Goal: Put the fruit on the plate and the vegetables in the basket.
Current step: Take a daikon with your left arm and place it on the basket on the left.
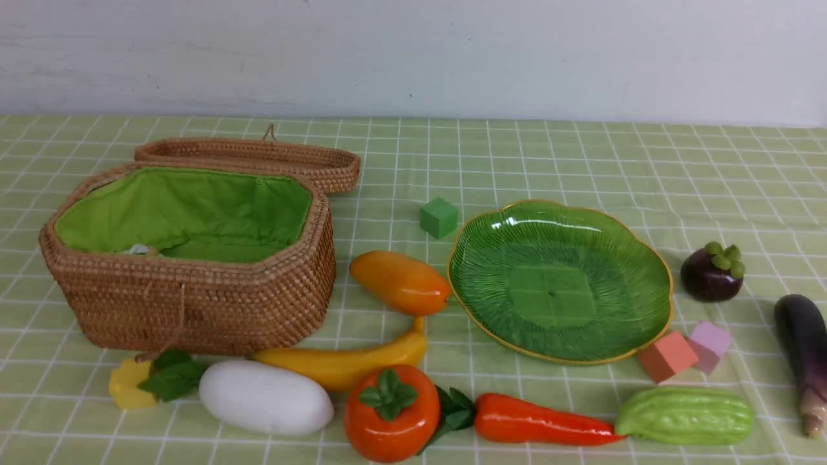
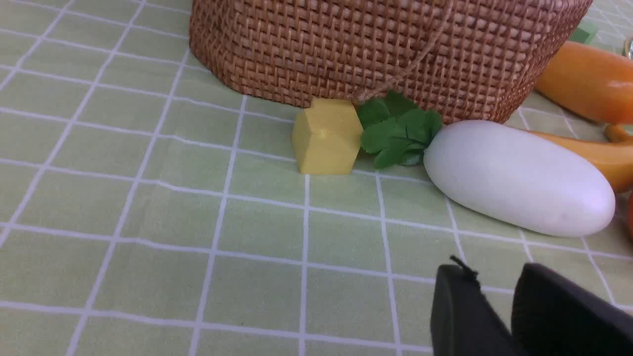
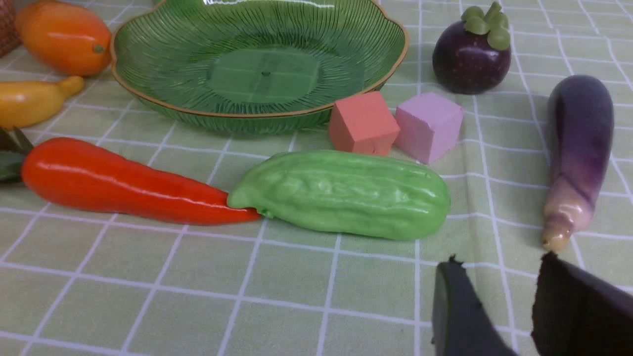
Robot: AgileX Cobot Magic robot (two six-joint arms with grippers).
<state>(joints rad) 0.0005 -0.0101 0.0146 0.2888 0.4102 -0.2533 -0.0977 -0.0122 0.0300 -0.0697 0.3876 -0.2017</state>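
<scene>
Counter (image 1: 581, 148) under a green checked cloth, shown from the front and from both wrists. The basket (image 1: 194, 303) is set at the left with its green lining exposed, and its lid (image 1: 258, 155) is laid just behind it. The plate (image 1: 559, 284) is placed right of centre. The fruit is found on the cloth: the mango (image 1: 400, 282) just beside the plate's left rim, the banana (image 1: 342, 365) below it, the persimmon (image 1: 391, 413) at the front, and the mangosteen (image 1: 711, 274) to the plate's right. The vegetables are also laid on the cloth: the white gourd (image 1: 265, 396) before the basket, the carrot (image 1: 536, 421) tip-to-end with the bitter gourd (image 1: 685, 415), and the eggplant (image 1: 804, 355) at the far right. The left end effector (image 2: 494, 277) is seen slightly parted and grasping nothing. The right end effector (image 3: 499, 262) is seen released above bare cloth, near the eggplant's pale end.
</scene>
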